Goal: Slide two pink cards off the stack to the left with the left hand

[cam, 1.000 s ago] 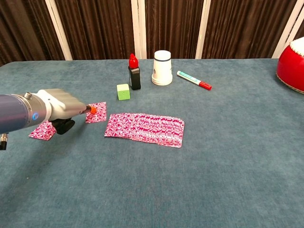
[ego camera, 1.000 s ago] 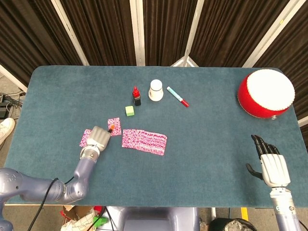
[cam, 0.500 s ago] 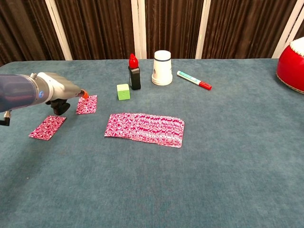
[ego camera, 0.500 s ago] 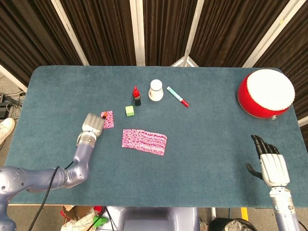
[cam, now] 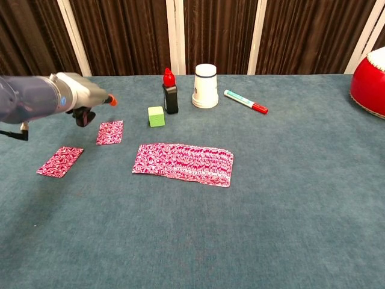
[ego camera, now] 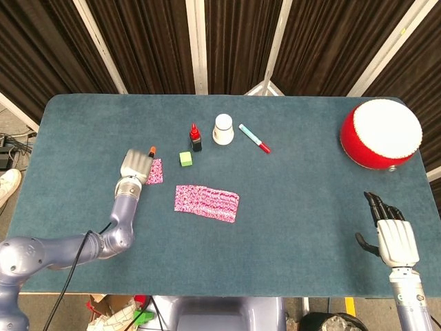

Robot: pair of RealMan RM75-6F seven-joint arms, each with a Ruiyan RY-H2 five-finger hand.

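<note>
The left robot hand (cam: 81,99) is seen raised above the tabletop (cam: 289,198), its fingers extended forward close together, one orange-tipped finger pointing toward the bottle; nothing is held, though whether the fingers are fully spread cannot be told. In the head view the left robot hand (ego camera: 136,164) partly covers the farther card. The right robot hand (ego camera: 390,233) is seen only in the head view, at the tabletop's near right corner, fingers straight and slightly apart, holding nothing.

Two single cards lie apart from the stack. The first card (cam: 110,132) lies flat just below and right of the left robot hand in the chest view, its long axis running roughly front to back. The second card (cam: 60,161) lies further left and nearer the robot, its long axis turned diagonally. Both are pink with a dense white pattern.

The stack (cam: 183,162) is fanned out in a long band to the right of the cards, its long axis running left to right and dipping slightly toward the right. The same pink and white pattern is shown.

Behind the stack a green cube (cam: 156,116), a black bottle (cam: 170,91) with a red cap, an upturned white cup (cam: 206,86) and a marker (cam: 245,101) are set. A red drum (ego camera: 380,134) with a white top stands at the far right. Nothing lies between the left robot hand and the cards.
</note>
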